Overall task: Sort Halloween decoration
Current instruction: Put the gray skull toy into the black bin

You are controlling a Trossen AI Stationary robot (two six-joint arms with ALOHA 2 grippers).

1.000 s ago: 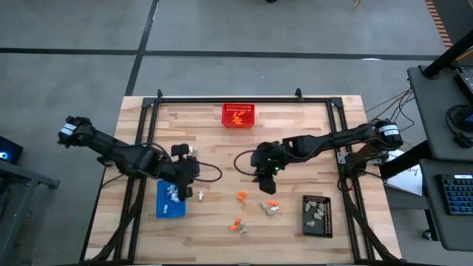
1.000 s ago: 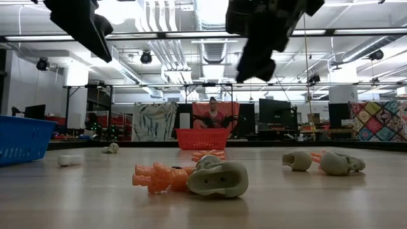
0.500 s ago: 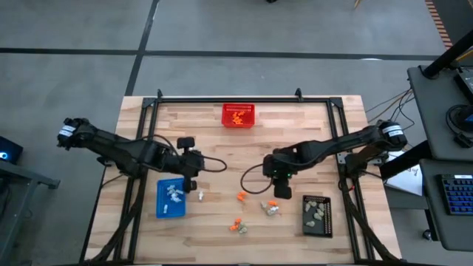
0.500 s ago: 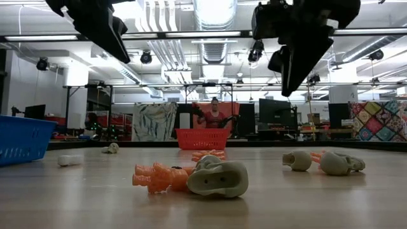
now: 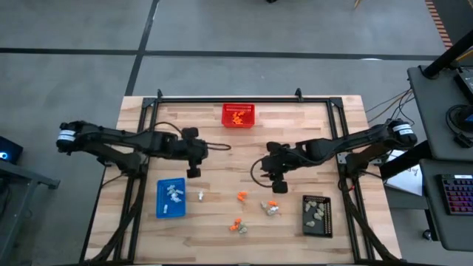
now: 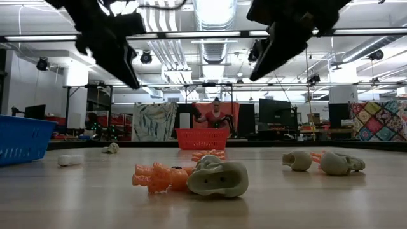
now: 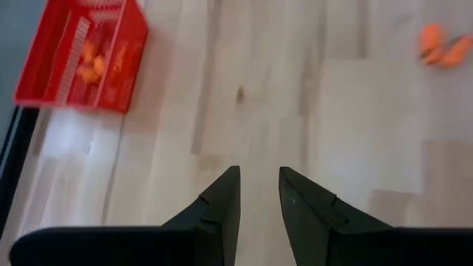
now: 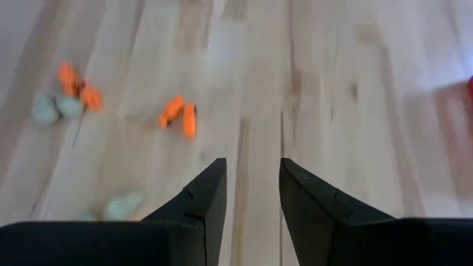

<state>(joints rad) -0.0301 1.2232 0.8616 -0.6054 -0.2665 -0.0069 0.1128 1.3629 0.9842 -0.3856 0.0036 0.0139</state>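
Observation:
The Halloween decoration lies loose on the wood. An orange piece, an orange and grey pair, another orange piece and a white one all rest flat. In the low view an orange figure lies against a grey skull. My left gripper hangs open above bare wood, beyond the blue tray. My right gripper is open too, raised over the table's middle with orange pieces ahead of it.
The red mesh basket stands at the far edge with orange pieces inside. White pieces lie in the blue tray, and the black tray holds grey-beige ones at the near right. A person stands in the room behind the basket.
My left gripper has moved from over the blue tray toward the far edge and a little right. My right gripper swung toward the near right, then drew back toward the table's middle. The trinkets on the wood have stayed in place.

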